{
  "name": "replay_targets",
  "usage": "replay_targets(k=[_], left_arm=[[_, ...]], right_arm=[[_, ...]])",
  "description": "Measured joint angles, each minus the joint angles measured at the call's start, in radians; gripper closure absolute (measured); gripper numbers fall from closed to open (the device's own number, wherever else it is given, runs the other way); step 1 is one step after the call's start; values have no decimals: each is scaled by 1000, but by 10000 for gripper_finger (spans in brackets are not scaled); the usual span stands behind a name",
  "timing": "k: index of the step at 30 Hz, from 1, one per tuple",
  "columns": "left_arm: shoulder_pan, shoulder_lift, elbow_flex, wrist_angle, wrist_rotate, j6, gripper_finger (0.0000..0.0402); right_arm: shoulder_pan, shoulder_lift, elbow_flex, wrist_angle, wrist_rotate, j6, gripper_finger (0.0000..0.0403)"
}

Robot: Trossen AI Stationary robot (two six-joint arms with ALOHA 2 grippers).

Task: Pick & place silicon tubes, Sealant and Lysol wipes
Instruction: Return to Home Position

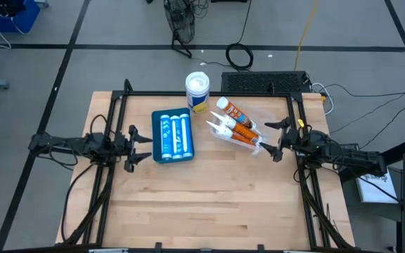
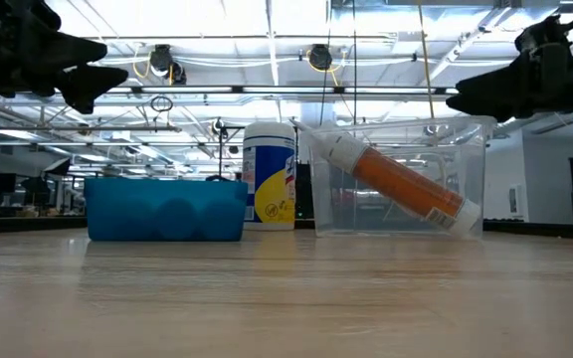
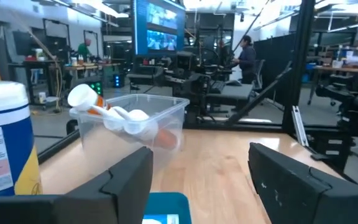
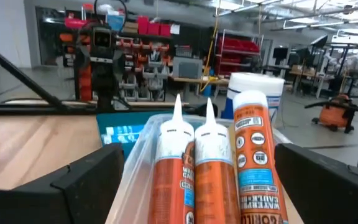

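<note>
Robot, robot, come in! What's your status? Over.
Left claw open, right claw open, both empty. Three orange caulk tubes in clear plastic bin. White-lidded blue-and-yellow Lysol canister upright beside it. Nothing in the way.

Table (image 1: 209, 204): light wood, with 1 dark arm at each side.
Lysol wipes (image 1: 197, 90): upright at the far edge, white lid up.
Blue tray (image 1: 155, 140): near the wipes, holding 3 blue tubes (image 1: 175, 133) side by side.
Clear bin (image 1: 259, 125): holds 3 orange caulk tubes (image 1: 239, 125), lying diagonally.
Left gripper (image 1: 145, 146): fingers spread, just beside the tray.
Right gripper (image 1: 271, 139): fingers spread, just beside the bin.
</note>
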State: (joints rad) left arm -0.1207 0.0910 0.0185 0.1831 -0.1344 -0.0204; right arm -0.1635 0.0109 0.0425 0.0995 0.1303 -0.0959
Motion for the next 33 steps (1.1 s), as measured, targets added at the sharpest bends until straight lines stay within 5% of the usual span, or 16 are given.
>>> replay_targets(k=[33], left_arm=[[0, 0, 0, 1, 3, -4, 133]], right_arm=[[0, 0, -6, -13, -1, 111, 12]])
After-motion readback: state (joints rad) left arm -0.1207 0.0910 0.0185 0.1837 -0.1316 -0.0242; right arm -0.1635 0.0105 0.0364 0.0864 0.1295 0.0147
